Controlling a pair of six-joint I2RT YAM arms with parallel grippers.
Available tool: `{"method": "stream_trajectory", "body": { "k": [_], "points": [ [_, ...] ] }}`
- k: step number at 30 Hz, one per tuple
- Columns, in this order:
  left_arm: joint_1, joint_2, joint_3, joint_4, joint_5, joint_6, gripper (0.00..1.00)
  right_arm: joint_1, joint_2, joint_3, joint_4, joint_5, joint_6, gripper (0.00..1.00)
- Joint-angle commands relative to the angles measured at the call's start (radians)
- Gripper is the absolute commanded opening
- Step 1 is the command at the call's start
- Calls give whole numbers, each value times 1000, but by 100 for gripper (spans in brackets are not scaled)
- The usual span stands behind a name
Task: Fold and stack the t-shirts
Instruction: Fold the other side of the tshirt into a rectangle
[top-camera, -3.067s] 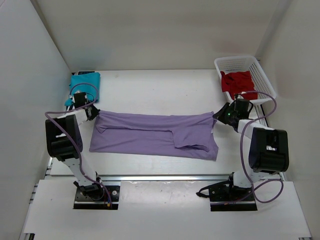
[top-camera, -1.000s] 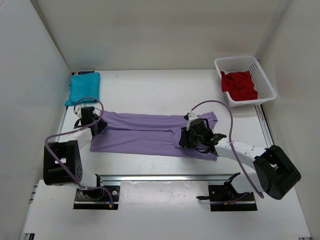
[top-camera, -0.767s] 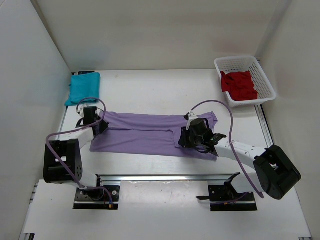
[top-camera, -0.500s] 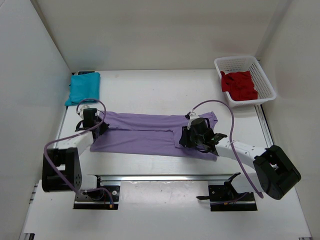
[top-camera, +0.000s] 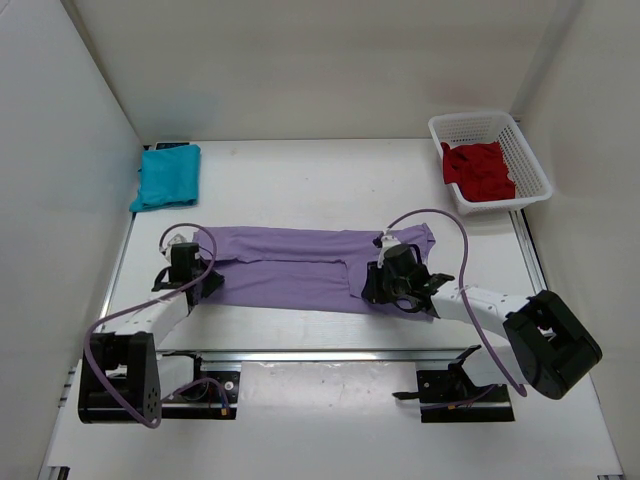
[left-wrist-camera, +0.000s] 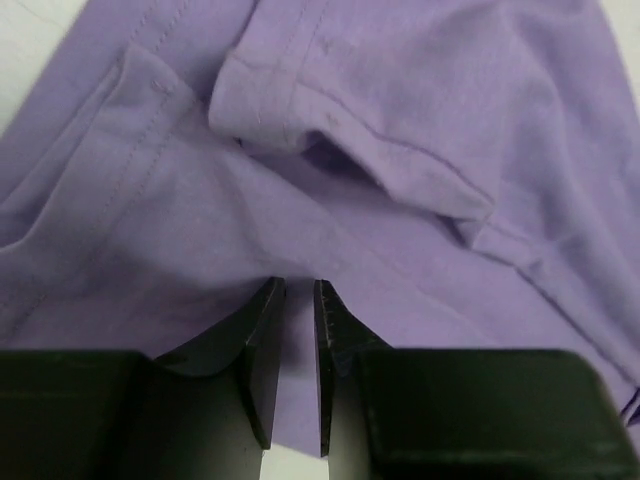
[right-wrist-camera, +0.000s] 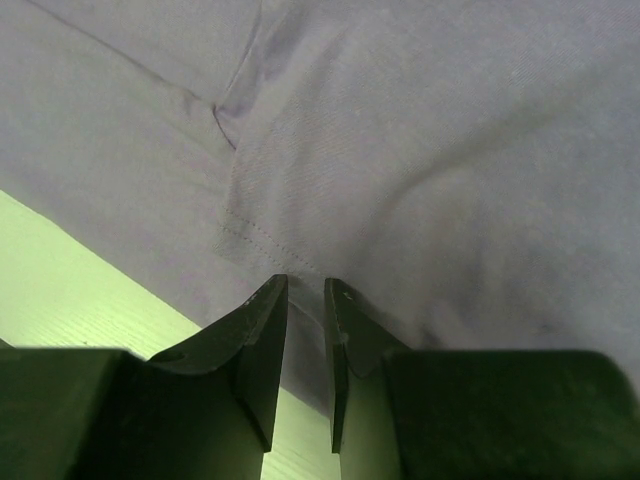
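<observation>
Top external view: lavender t-shirt (top-camera: 300, 270) lies spread at centre, long axis left-right. Left gripper (top-camera: 203, 284) sits at its left end, right gripper (top-camera: 378, 287) at its near hem. Both jaw pairs stand a slit apart; cloth pinch cannot be confirmed.

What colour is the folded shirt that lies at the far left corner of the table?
The folded shirt is teal; the top view shows it best.

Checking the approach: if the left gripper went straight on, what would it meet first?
The lavender t-shirt: its cloth lies right ahead of the left gripper, probably very close, though depth is unclear.
</observation>
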Motion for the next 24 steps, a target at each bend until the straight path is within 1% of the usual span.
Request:
{"method": "stream_trajectory", "body": {
  "k": [1,5,7,10,11,13,14,16,17,19,20,22,24],
  "points": [
    [8,-45,19,-7,19,-1,28,8,-3,-16,31,6,14,20],
    [-37,-133,80,-12,-39,-7,24,25,-61,13,-21,-3,14,20],
    [-66,-133,107,11,-50,-20,22,14,-111,25,-50,-46,23,20],
    [-67,-67,140,55,-39,-32,23,-33,-187,24,-55,-86,35,21],
    [-54,-23,146,72,-24,-44,23,-38,-220,31,-63,-84,27,22],
    [-15,39,146,115,-4,-61,22,-95,-233,30,-50,-81,18,22],
    [1,78,160,158,7,-70,21,-110,-218,30,-43,-96,12,20],
    [12,134,181,181,-8,-67,20,-167,-166,33,-29,-101,-14,17],
    [49,160,189,203,1,-72,21,-170,-124,49,-33,-113,-14,12],
    [54,204,212,206,22,-66,20,-167,-58,57,2,-94,-37,3],
    [45,218,221,191,27,-57,20,-164,-49,57,19,-84,-37,1],
    [29,243,229,166,30,-37,18,-161,-29,30,48,-84,-22,0],
    [26,225,192,163,38,-37,16,-158,-17,11,69,-81,-5,0]
  ]
}}
